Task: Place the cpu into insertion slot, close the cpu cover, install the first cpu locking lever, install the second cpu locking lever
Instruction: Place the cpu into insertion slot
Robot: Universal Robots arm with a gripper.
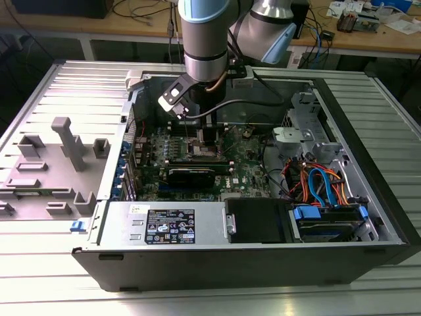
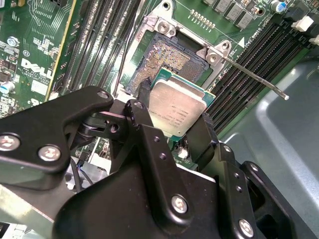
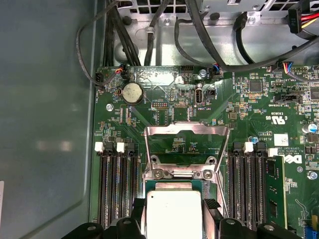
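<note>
My gripper (image 2: 174, 113) is shut on the cpu (image 2: 178, 102), a small square chip with a silver-grey top, and one black finger (image 2: 144, 92) presses on each side of it. The cpu hangs over one end of the insertion slot (image 2: 167, 56); the slot's dark contact field shows beyond it. I cannot tell whether chip and slot touch. In the first wrist view the cpu (image 3: 172, 209) sits just short of the cpu cover (image 3: 187, 130), a thin silver frame standing open. A locking lever (image 2: 249, 73) sticks up, unlatched. In the exterior view the gripper (image 1: 209, 136) reaches down into the computer case.
Long black memory slots (image 3: 117, 189) flank the socket on both sides. A black expansion card (image 1: 191, 174) lies close to the socket, with a power supply (image 1: 164, 225) beyond it. Coloured drive cables (image 1: 322, 184) fill the exterior view's right. A grey fixture tray (image 1: 52, 164) stands outside the case.
</note>
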